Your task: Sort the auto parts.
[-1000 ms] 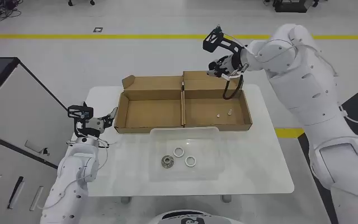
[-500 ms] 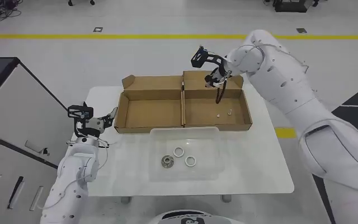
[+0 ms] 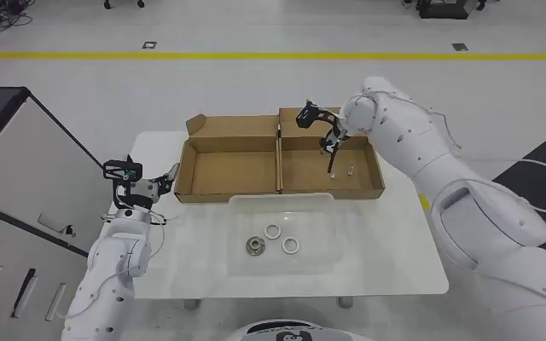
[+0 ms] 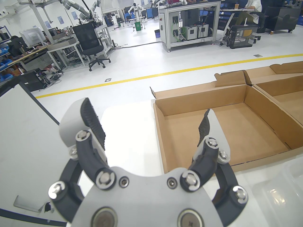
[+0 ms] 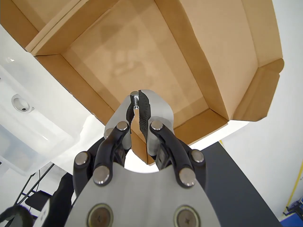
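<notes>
Small threaded bolt (image 5: 134, 100) clamped in right claw (image 5: 136, 97), over right cardboard box (image 5: 146, 53)

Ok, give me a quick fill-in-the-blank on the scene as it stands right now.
The clear tray holds ___ white rings and one metal part.
The fingers of the left gripper are ___.
The right gripper, shut on a screw, hangs over the cardboard box with ___ small parts on its floor.
The other cardboard box is ___.
Missing words: two; open; two; empty.
</notes>
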Available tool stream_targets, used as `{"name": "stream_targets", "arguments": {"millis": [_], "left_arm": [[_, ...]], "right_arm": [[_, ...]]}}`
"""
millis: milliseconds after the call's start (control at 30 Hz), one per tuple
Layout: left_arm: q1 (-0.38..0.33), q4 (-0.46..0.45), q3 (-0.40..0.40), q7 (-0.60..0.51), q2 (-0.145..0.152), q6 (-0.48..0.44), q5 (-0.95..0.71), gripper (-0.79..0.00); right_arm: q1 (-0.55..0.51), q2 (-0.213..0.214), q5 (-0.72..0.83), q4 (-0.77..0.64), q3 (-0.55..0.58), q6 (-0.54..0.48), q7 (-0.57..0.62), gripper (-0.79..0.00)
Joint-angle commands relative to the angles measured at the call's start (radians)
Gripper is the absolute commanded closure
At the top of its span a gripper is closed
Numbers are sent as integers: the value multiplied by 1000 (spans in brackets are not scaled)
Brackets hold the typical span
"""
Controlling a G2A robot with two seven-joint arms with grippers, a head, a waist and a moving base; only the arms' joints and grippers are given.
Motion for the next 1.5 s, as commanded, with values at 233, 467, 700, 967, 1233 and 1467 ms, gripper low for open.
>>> {"name": "stream_targets", "arguments": {"millis": [233,467,700,967,1233,1467], "left_arm": [[0,0,0,0,0,0,0,-785],[0,0,0,0,0,0,0,-785],[0,0,0,0,0,0,0,-785],[0,0,0,0,0,0,0,-785],[0,0,0,0,0,0,0,-785],[0,0,0,0,0,0,0,-785]], "right_arm": [[-17,-45,-28,113,-38,-34,-59,0],[-29,-76,-64,170,-60,-42,-126,0],[-36,-105,-97,210,-76,-47,-174,0],[-50,-138,-96,260,-83,-60,-186,0],[-61,-161,-109,309,-89,-64,-194,0],[-63,-177,-128,343,-93,-62,-193,0]]}}
